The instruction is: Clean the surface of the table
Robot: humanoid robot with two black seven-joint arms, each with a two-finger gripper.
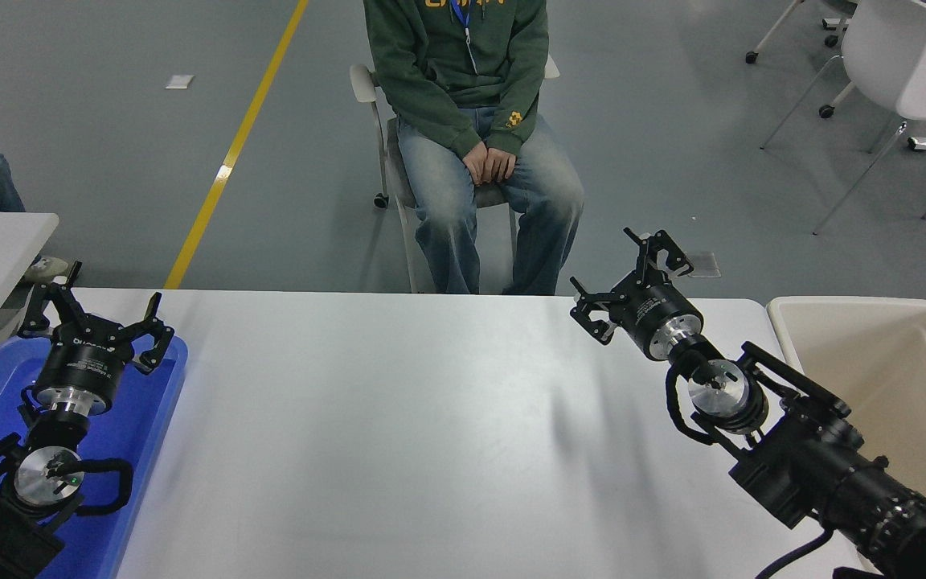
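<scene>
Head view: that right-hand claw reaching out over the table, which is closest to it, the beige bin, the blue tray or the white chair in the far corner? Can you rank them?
From the right gripper, open over the table's far edge:
1. Beige bin, just to its right beside the table.
2. Blue tray, across the table at the left end, under the parked left gripper.
3. White chair, on the floor at the upper right.

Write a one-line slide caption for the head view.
Open right claw hovers over the far edge of the large plain white matte tabletop; open left claw sits over a blue plastic tray.
</scene>
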